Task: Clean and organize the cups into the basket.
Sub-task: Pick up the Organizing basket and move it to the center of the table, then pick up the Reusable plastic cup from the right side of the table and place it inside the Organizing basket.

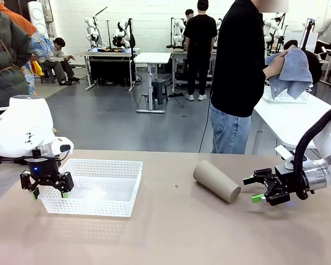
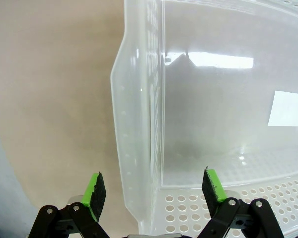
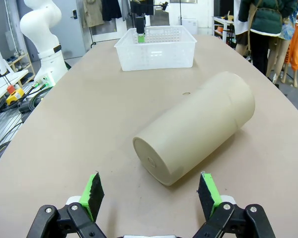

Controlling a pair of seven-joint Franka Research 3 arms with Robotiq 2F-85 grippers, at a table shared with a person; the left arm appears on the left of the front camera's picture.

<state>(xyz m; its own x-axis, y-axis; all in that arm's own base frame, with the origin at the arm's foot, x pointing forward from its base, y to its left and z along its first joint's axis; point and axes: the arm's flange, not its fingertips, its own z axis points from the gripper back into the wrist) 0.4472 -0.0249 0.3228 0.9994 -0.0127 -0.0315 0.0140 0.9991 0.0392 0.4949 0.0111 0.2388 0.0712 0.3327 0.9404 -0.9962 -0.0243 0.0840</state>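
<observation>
One taupe-brown cup (image 1: 217,180) lies on its side on the table, right of centre. In the right wrist view this cup (image 3: 196,132) rests just ahead of my fingers, base end toward me. My right gripper (image 1: 253,188) is open, close to the cup's near end, touching nothing. The white lattice basket (image 1: 96,186) sits at the left with nothing in it. My left gripper (image 1: 48,191) hangs open over its left rim (image 2: 134,163), one finger outside and one inside. The person at the far side holds a blue-grey cloth (image 1: 291,73) bunched in both hands.
A second white table (image 1: 291,117) stands behind at the right, with a white wire basket (image 1: 287,95) on it. Bare tabletop stretches between basket and cup and along the front edge. The left arm's base (image 3: 44,44) shows far off in the right wrist view.
</observation>
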